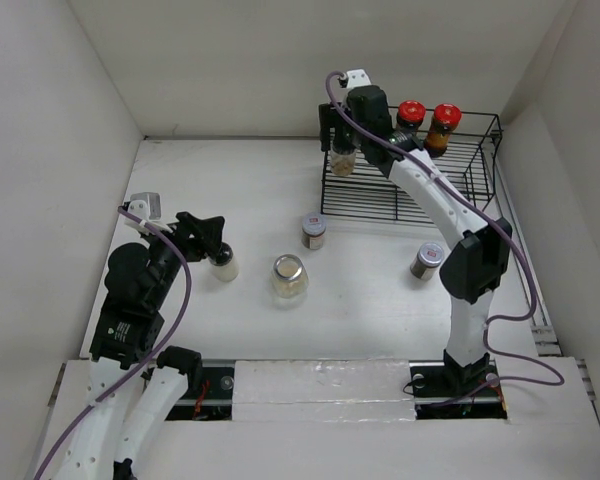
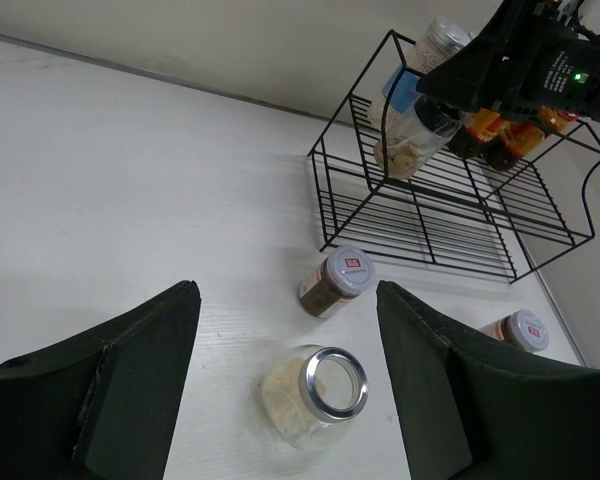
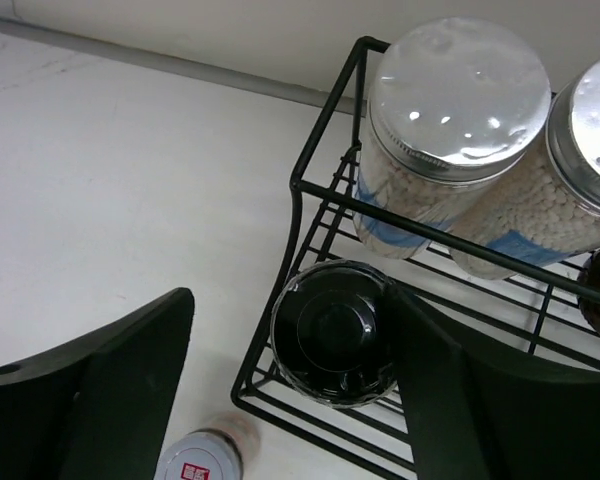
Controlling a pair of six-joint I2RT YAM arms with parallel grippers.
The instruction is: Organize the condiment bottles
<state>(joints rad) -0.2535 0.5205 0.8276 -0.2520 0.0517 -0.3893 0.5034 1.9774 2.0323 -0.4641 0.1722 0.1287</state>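
My right gripper (image 1: 340,135) (image 3: 292,300) is open over the black wire rack's (image 1: 380,205) (image 3: 327,120) left front corner. Its fingers stand either side of a black-capped jar (image 3: 335,330) (image 1: 342,160) standing in that corner, the right finger close against it. Two blue-labelled, silver-lidded jars (image 3: 450,130) (image 3: 570,180) stand behind it, and two red-capped dark bottles (image 1: 411,113) (image 1: 444,122) at the back. My left gripper (image 1: 212,240) (image 2: 285,295) is open and empty, facing a clear glass jar (image 1: 290,277) (image 2: 310,395) standing upright.
A silver-lidded brown spice jar (image 1: 314,231) (image 2: 335,283) and another silver-lidded jar (image 1: 427,260) (image 2: 517,330) stand on the table before the rack. A white bottle (image 1: 223,267) sits right beside my left fingers. White walls close in on three sides.
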